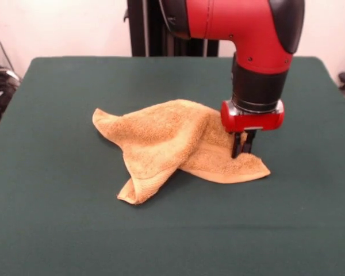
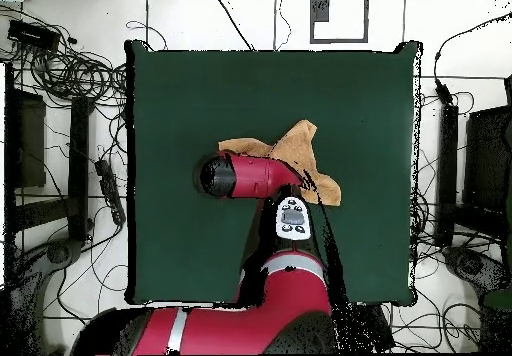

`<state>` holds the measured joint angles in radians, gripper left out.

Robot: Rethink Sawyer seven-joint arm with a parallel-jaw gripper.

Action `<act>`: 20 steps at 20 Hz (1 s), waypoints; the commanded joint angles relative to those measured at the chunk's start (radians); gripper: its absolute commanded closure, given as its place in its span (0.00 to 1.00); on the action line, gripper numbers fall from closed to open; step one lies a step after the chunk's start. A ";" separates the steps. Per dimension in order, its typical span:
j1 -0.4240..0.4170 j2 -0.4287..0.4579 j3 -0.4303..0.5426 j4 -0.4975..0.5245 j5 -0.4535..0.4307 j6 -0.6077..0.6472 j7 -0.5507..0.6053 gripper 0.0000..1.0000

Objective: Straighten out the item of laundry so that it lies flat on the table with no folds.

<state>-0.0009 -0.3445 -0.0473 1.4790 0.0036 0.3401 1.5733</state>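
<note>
white wall (image 1: pixel 75 29), cables (image 2: pixel 80 72) on floor (image 2: pixel 455 122)

The orange-tan terry towel (image 1: pixel 172 144) lies crumpled and folded over itself. It sits mid-table (image 1: pixel 75 230), one corner pointing toward seven o'clock.

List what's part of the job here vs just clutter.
Job: crumpled orange-tan towel, green table, gripper down on the towel's edge.
Clutter: cables and dark equipment on the floor round the table.
</note>
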 commanded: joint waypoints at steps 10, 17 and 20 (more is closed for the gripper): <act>0.020 0.125 0.057 -0.014 0.033 -0.138 0.227 1.00; 0.076 -0.240 0.007 0.182 0.094 0.155 0.271 1.00; 0.108 -0.323 -0.039 0.164 0.107 0.314 0.271 1.00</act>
<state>0.0333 -0.4571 -0.0715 1.5532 0.0270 0.3828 1.5735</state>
